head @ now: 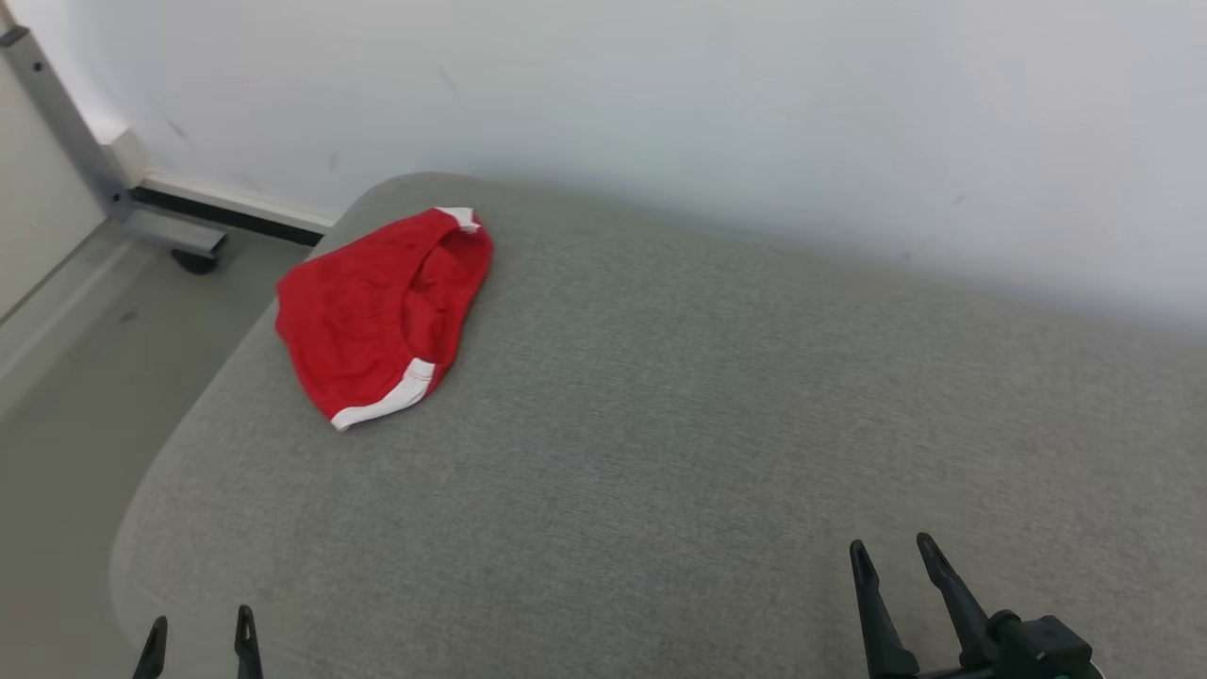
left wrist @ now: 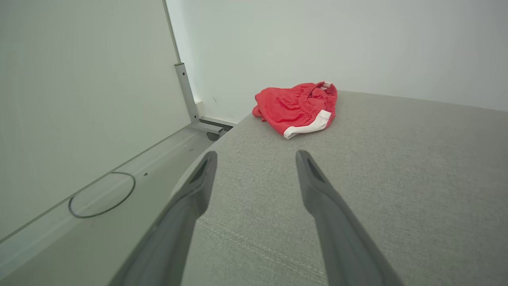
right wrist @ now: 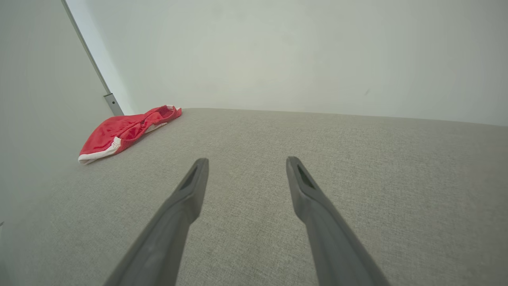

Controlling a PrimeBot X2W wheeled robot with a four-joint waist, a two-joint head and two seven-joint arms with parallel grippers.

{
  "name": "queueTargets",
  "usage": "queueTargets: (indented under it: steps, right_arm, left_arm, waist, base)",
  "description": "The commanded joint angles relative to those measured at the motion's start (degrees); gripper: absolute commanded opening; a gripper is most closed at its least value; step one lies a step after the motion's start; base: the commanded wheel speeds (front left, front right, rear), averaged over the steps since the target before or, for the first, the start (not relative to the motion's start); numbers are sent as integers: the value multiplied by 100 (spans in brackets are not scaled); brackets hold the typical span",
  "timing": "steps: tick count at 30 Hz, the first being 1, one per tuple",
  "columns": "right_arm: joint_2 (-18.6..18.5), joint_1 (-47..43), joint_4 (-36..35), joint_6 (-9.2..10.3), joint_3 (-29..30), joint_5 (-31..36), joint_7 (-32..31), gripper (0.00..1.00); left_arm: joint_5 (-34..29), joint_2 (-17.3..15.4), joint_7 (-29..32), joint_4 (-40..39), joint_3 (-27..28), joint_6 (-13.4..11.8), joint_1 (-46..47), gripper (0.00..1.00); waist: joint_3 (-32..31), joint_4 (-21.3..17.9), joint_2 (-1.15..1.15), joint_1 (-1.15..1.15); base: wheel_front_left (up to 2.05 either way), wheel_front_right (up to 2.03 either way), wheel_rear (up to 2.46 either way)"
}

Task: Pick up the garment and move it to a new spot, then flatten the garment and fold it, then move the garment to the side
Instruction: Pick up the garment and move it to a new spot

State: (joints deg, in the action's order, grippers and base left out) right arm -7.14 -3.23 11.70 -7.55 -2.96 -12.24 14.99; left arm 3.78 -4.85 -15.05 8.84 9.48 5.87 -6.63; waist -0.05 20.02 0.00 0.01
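The garment (head: 377,316) is red with white trim and lies crumpled in a loose heap at the far left corner of the grey cushioned surface (head: 717,424). The left wrist view has the garment (left wrist: 297,107) ahead of the fingers, and the right wrist view has the garment (right wrist: 127,131) far off to the left. My left gripper (head: 200,627) stands open at the near left edge, well short of the garment, with nothing between its fingers. At the near right, my right gripper (head: 891,554) is open too and holds nothing.
A white wall (head: 717,104) runs along the back of the surface. Left of the surface the floor (head: 85,396) drops away, with a grey metal frame leg and caster (head: 193,259) by the wall. A wire ring (left wrist: 102,194) lies on the floor.
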Motion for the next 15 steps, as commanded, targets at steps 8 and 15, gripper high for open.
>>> queueTargets:
  steps: [8,15]
  right_arm:
    - [-13,16,26,15,-48,-39,24,100]
    - [-13,39,34,15,-98,-42,24,100]
  left_arm:
    - [67,-66,-17,-7,73,-37,-1,100]
    - [91,-67,-17,-50,132,-62,-62,100]
  waist:
    - [22,595,0,-1]
    - [26,694,0,-1]
  base:
    - [0,0,0]
    - [0,0,0]
